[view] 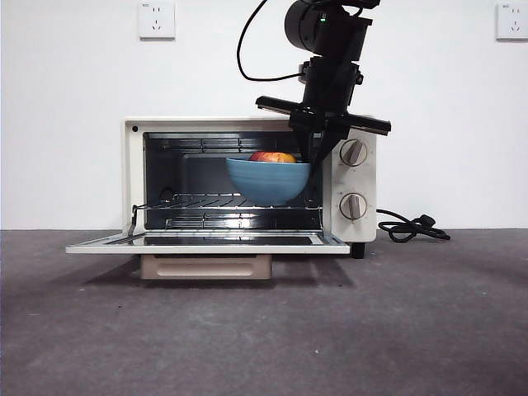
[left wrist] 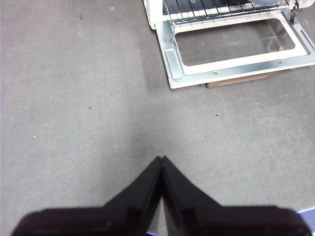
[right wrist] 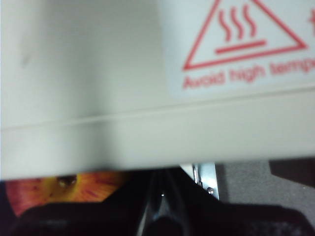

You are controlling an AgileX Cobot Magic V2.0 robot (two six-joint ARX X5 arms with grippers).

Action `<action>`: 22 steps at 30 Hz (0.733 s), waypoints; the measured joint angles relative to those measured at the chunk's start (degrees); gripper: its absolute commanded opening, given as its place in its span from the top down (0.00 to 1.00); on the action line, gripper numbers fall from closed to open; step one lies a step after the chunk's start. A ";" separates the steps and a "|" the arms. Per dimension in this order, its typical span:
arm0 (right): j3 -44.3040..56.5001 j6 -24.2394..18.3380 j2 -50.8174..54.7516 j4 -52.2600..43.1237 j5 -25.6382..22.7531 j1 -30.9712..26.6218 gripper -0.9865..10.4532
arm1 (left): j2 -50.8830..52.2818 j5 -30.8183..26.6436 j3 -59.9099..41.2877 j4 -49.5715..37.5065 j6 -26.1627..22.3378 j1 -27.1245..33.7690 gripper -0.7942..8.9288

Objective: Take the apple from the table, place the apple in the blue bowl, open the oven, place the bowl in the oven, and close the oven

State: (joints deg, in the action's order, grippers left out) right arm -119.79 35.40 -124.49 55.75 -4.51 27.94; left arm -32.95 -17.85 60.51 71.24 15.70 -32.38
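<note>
Left end effector [left wrist: 161, 164] hangs clenched and empty over the grey tabletop [left wrist: 74, 98]; the cream oven [view: 132, 165] stands with its door [view: 206, 242] dropped flat; the ridged blue bowl [view: 268, 180] is held inside above the rack, apple [view: 272, 157], red with yellow streaks, showing at its 12 o'clock; right end effector [view: 313, 153] grasps the rim at 3 o'clock.

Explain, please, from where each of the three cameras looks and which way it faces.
Front view: low at table height, facing the cream-white toaster oven, its door down; the right gripper holds the matte blue bowl inside.
Left wrist view: above the dark grey table, looking down past the shut left gripper to the oven door.
Right wrist view: pressed near the oven top; red-yellow apple below.
Shared: oven.
</note>
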 measured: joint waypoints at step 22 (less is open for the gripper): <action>-0.04 -3.85 0.04 0.37 -6.08 0.33 0.69 | 0.00 0.00 0.00 1.29 0.00 0.00 0.93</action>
State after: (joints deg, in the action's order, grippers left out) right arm -119.83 31.55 -124.44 56.12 -10.59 28.27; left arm -32.95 -17.85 60.51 72.53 15.70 -32.38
